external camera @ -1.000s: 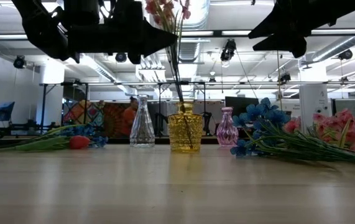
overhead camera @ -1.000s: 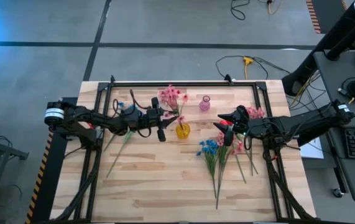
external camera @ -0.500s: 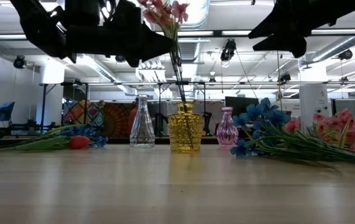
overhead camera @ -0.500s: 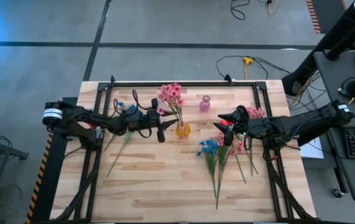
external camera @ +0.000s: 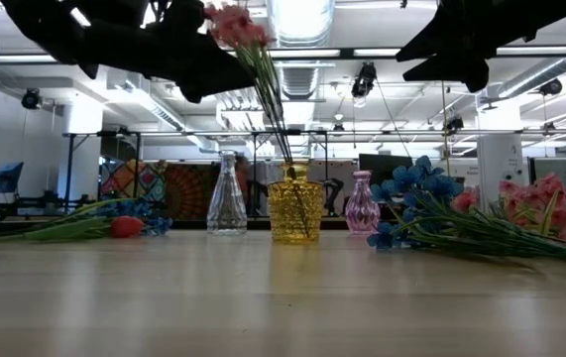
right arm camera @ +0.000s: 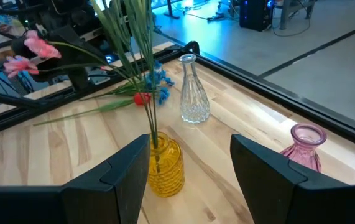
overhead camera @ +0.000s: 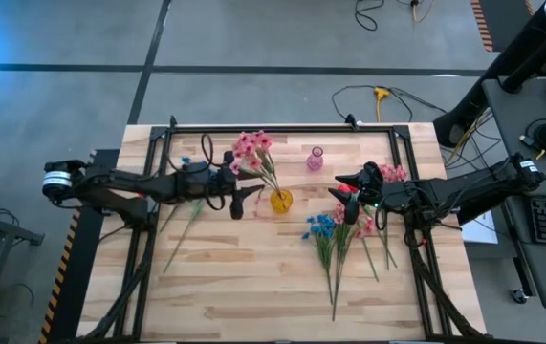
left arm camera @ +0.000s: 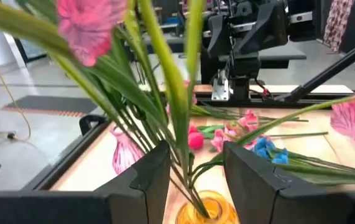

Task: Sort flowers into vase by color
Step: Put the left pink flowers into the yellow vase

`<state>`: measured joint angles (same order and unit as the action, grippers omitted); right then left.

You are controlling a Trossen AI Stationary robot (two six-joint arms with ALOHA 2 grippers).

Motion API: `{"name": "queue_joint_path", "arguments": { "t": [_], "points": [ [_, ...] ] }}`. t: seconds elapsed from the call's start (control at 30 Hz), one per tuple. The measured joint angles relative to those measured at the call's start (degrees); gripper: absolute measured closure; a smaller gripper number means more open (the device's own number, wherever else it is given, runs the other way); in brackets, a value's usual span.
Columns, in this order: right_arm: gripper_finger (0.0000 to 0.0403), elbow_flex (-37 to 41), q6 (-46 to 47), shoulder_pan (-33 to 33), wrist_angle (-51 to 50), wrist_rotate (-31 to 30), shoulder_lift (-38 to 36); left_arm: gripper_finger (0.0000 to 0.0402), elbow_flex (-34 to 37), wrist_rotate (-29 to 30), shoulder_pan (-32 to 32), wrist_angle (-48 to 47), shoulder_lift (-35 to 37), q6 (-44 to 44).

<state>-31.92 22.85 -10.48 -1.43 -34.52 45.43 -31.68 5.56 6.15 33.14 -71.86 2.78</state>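
A bunch of pink flowers (overhead camera: 251, 148) stands with its stems in the yellow vase (overhead camera: 280, 201), leaning toward the table's left. My left gripper (overhead camera: 246, 198) is open just left of the vase and level. In its wrist view the stems (left arm camera: 177, 124) show ahead in the gap between the fingers, clear of them. My right gripper (overhead camera: 347, 205) hangs open above loose blue flowers (overhead camera: 320, 227) and pink flowers (overhead camera: 392, 173) lying on the table's right half. Blue blossoms and a red bud (external camera: 124, 223) lie on the left.
A clear glass vase (external camera: 227, 196) stands left of the yellow one and a small pink vase (overhead camera: 316, 159) stands behind it to the right. Long stems (overhead camera: 335, 277) run toward the near edge. A black frame (overhead camera: 282, 127) borders the table's far side.
My left gripper has drawn back toward the table's left edge, tipped down a little to nearly level, and come off the pink flowers. The bunch stays in the yellow vase, and its blossoms have swung from upright over to the left.
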Motion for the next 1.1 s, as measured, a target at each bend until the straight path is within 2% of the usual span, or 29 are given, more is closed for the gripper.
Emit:
{"name": "queue_joint_path", "arguments": {
  "t": [0.73, 1.1],
  "points": [
    [0.0188, 0.0, 0.6, 0.0, 0.0, 0.0, 0.0, 0.0269, -0.1, 0.1, 0.0, -13.1, 3.7, -4.3],
    [0.0188, 0.0, 0.6, 0.0, 0.0, 0.0, 0.0, 0.0269, -0.5, 1.5, 0.0, -23.9, 12.7, -6.3]
  ]
}}
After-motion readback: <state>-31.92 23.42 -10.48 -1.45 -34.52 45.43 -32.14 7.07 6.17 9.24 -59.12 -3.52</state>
